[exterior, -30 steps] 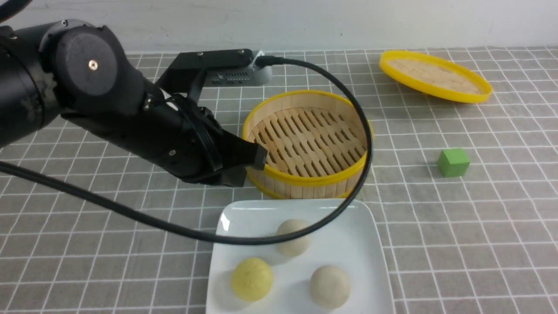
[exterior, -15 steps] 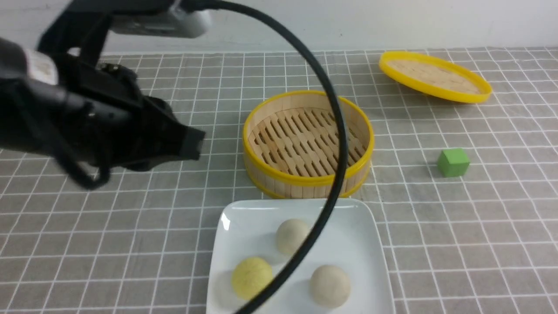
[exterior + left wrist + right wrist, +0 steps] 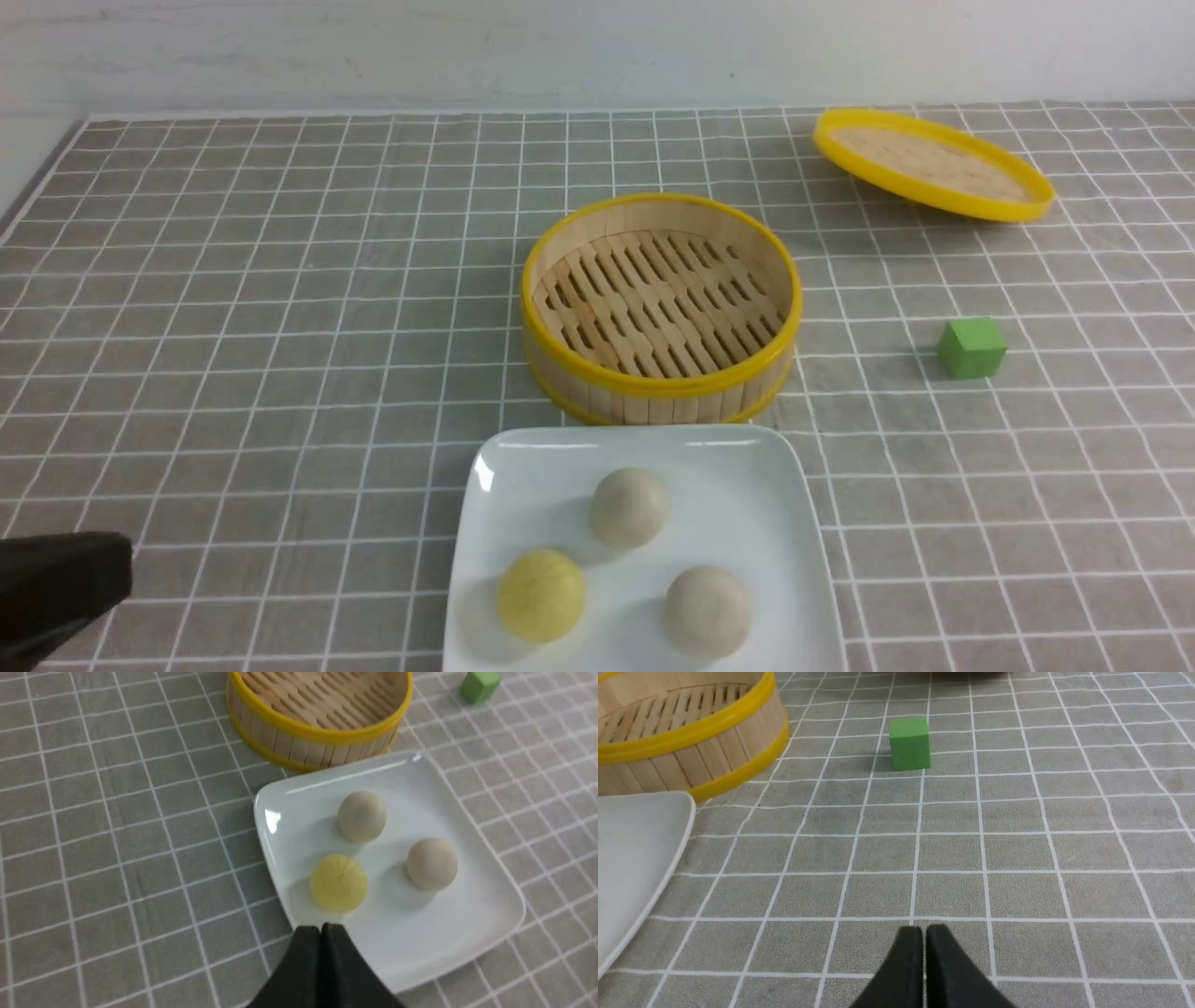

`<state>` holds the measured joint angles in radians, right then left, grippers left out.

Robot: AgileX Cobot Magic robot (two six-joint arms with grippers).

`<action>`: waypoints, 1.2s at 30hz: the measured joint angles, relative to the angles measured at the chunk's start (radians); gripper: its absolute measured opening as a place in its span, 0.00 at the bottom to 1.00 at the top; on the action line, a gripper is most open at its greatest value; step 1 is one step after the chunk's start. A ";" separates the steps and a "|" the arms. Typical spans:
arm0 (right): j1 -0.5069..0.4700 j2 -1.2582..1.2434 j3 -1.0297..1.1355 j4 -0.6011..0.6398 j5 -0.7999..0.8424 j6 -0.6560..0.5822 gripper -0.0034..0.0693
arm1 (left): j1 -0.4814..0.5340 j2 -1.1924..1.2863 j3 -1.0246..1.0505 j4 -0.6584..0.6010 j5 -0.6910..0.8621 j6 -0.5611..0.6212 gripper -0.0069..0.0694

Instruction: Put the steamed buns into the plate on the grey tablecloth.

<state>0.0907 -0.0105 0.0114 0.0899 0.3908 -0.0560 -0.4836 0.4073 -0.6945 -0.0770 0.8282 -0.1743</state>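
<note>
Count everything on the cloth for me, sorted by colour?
Cream buns: 2
Yellow bun: 1
White plate: 1
Yellow-rimmed steamer: 1
Yellow-rimmed lid: 1
Green cube: 1
Total: 7

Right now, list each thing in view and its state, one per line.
Steamer: open, empty.
Lid: off, tilted, apart.
Plate: holds three buns.
Yellow bun: on plate.
Green cube: on cloth.
Left end effector: shut, empty.
Right end effector: shut, empty.

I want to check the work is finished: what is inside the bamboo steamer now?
Nothing: the bamboo steamer shows only its bare slatted floor. A thin strip of floor behind its near wall stays hidden.
</note>
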 joint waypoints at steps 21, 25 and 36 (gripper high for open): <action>0.000 0.000 0.000 0.000 -0.001 0.000 0.12 | 0.000 -0.108 0.234 0.208 -0.156 -0.064 0.12; 0.000 0.000 0.000 0.000 -0.001 0.000 0.13 | 0.000 -0.108 0.256 0.249 -0.209 -0.081 0.12; 0.000 0.000 0.000 0.000 -0.001 0.000 0.15 | 0.267 -0.354 0.544 0.323 -0.418 -0.184 0.13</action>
<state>0.0907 -0.0105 0.0114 0.0899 0.3897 -0.0560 -0.2165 0.0531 -0.1500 0.2456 0.4098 -0.3580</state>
